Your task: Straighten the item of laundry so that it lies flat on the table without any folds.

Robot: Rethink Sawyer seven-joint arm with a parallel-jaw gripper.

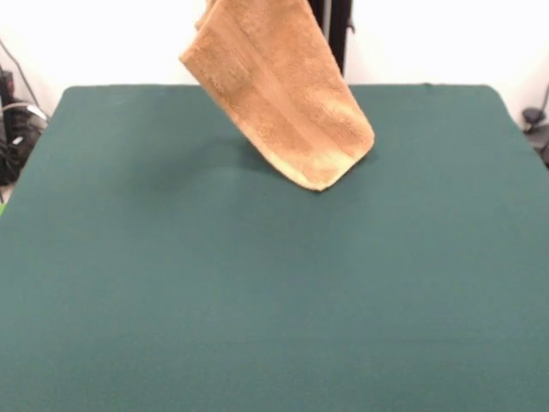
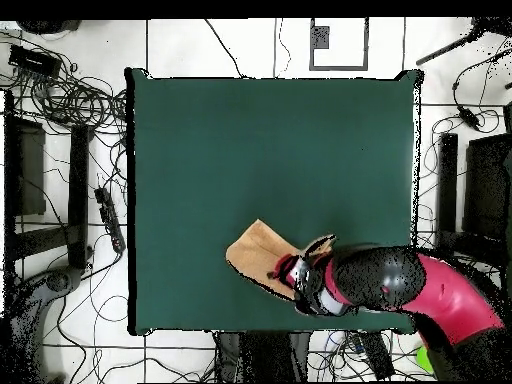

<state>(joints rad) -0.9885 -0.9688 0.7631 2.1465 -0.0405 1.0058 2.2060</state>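
The orange-tan terry towel (image 1: 279,99) hangs in the air above the dark green table (image 1: 257,300), its upper part running out of the front view at twelve o'clock and its lowest corner dangling toward five o'clock, apparently just clear of the cloth, though whether the tip brushes it cannot be told. A paler woven band crosses the hanging face on a slant. The towel falls as a doubled slab and not as a single sheet, so at least one fold is still in it.

In the overhead view the red and black arm (image 2: 440,300) reaches in from four o'clock along the table's near edge, and its gripper (image 2: 292,270) sits over the towel (image 2: 255,252), which shows as a tan wedge spreading toward ten o'clock from the wrist. The cloth's hanging from that spot suggests the claw has caught it by an upper edge or corner, but the fingers themselves are hidden under the wrist and the fabric, so whether they are pressed together cannot be told.

Lifting by one point lets gravity pull the layers down and apart; that looks like the reason for the hold. Judged from this, the task is at an early stage: nothing lies flat yet, and the towel needs laying down across the table's open middle toward twelve o'clock in the overhead view
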